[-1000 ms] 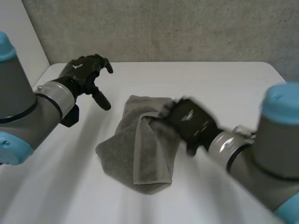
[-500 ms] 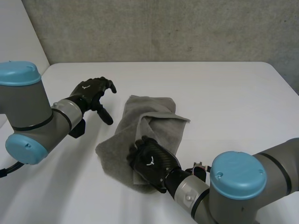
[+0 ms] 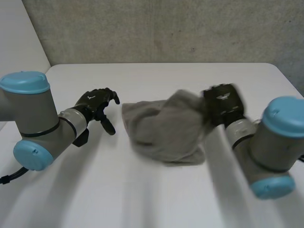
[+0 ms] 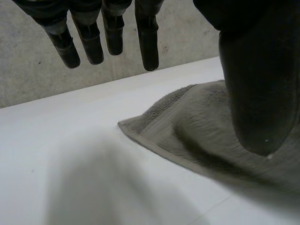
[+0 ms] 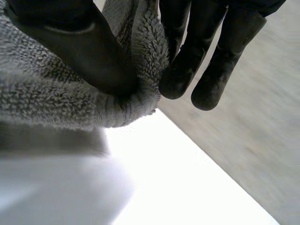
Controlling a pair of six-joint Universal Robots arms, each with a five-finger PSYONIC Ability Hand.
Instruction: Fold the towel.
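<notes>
Plain grey terry towel (image 3: 164,130) at centre; white table (image 3: 142,194); black left hand (image 3: 96,102) at 9 o'clock, black right hand (image 3: 221,101) at 3 o'clock; mottled grey wall (image 3: 166,28) at 12 o'clock.

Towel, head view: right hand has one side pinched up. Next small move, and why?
Probably carry the right hand rightward, away from the left hand, drawing the pinched edge out to spread the bunched towel. Thumb and fingers pinch that edge, raised off the table; the rest lies bunched, and the left hand is open beside the cloth.
</notes>
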